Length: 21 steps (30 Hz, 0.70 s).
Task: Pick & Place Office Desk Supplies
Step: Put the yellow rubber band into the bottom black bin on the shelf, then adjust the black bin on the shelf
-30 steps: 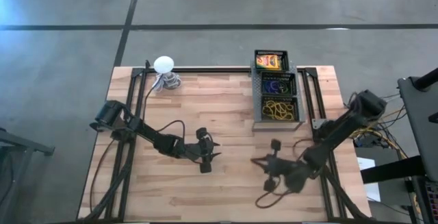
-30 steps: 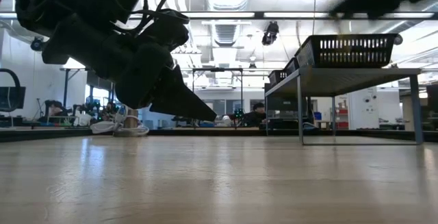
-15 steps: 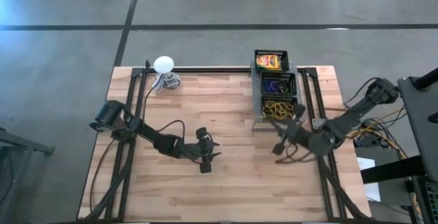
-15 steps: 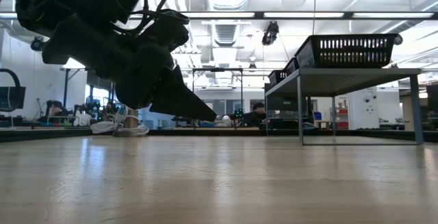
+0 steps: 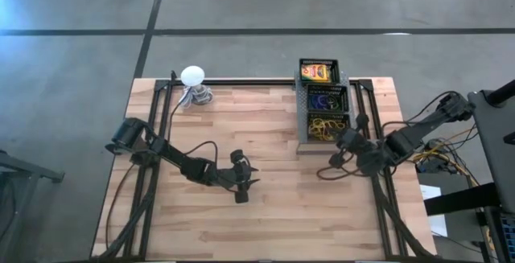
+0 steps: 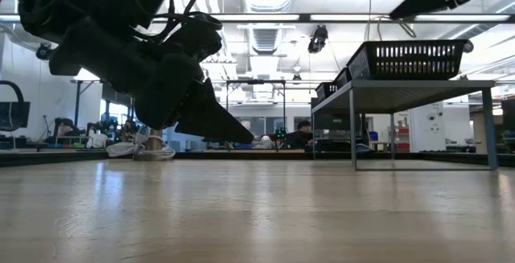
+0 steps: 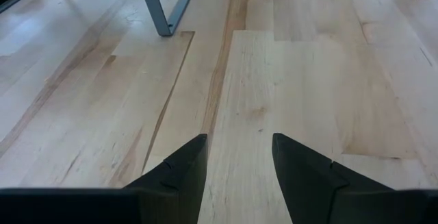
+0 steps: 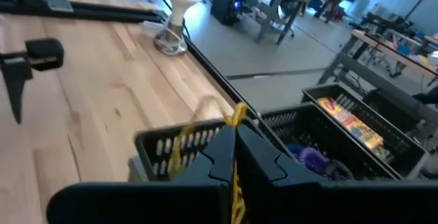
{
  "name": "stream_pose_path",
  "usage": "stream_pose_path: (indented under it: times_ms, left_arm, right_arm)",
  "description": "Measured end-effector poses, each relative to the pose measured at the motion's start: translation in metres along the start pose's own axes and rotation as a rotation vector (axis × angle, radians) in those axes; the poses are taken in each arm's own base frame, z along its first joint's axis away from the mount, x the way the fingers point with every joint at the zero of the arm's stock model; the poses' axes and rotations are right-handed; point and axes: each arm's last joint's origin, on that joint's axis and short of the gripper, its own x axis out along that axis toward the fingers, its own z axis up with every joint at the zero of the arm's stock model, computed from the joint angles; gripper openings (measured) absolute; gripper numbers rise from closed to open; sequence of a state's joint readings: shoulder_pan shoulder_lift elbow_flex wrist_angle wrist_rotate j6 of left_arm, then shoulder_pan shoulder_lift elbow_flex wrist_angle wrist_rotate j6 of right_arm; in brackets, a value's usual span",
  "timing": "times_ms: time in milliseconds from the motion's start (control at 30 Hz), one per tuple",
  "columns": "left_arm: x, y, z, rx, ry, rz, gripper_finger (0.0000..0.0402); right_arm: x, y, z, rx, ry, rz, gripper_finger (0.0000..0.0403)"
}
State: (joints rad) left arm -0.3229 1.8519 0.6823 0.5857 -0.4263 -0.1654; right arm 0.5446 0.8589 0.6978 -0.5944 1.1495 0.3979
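While no brand or label can be read anywhere, the box art in the farthest bin shows only as yellow, red and green print. Nearest the viewer in the right wrist view, the right tool (image 8: 236, 145) is clenched on a thin yellowish rubber band (image 8: 237, 118), which loops up between the matte black, wedge-shaped fingers. It hangs just at the near end of the black tray (image 5: 304, 110), a slotted plastic crate on grey metal legs with three bins in a row. The near bin holds a tangle of more rubber bands (image 5: 328, 128); the middle bin holds small blue, purple and green rings (image 5: 326, 100); the far bin holds the yellow-and-green cardboard boxes (image 5: 316, 71).

Well left of the tray, the left tool (image 5: 249, 176) hovers released over bare boards, its pointed fingers (image 7: 181, 172) spread with nothing between them. The counter (image 5: 265, 215) is pale butcher-block wood in long glued strips, framed by black rails. At its far edge, well left of the tray, stands a white ball-topped object (image 5: 192, 76) on a grey coiled base.
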Motion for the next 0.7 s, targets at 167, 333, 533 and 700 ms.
stream_pose_path:
  times_ms: [167,333,533,700]
  left_arm:
    - [0.000,0.000,0.000,0.000,0.000,0.000,0.0168]
    - [0.000,0.000,0.000,0.000,0.000,0.000,0.0168]
    - [0.000,0.000,0.000,0.000,0.000,0.000,0.0168]
    - [0.000,0.000,0.000,0.000,0.000,0.000,0.0168]
  right_arm:
    - [-0.003,-0.006,0.001,0.023,-0.011,0.002,0.0012]
    - [-0.007,-0.016,0.002,0.063,-0.011,0.032,0.0051]
    - [-0.013,-0.032,-0.003,0.144,-0.010,0.000,0.0112]
    - [-0.018,-0.039,-0.002,0.217,0.026,0.135,0.0131]
